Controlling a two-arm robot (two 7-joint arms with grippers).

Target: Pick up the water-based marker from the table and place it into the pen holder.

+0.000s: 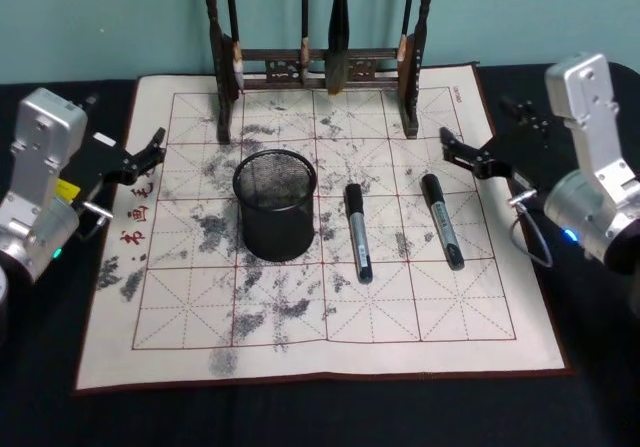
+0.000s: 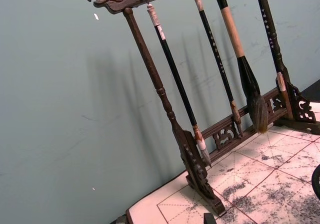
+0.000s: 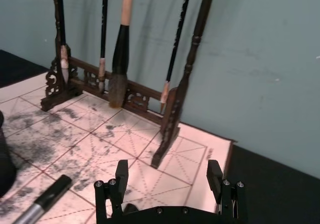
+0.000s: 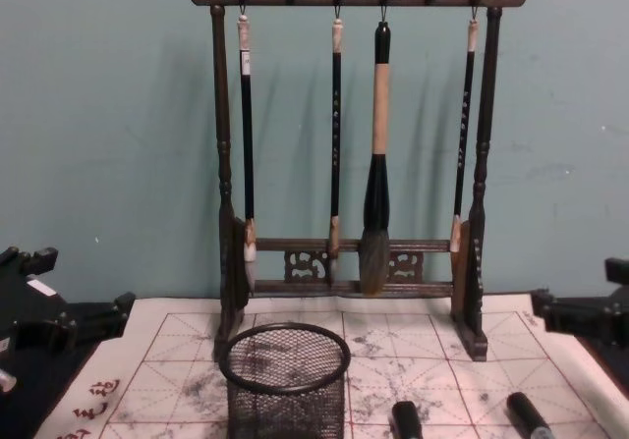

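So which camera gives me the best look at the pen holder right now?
Head view: the holder shows whole, mouth visible, upright on the mat beside two markers. Chest view shows its side, base cut off. Each wrist view catches a dark sliver of it.

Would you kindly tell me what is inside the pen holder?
Nothing shows inside the pen holder, only its mesh wall; the left marker and right marker lie outside on the mat. Its floor is partly covered by the near wall.
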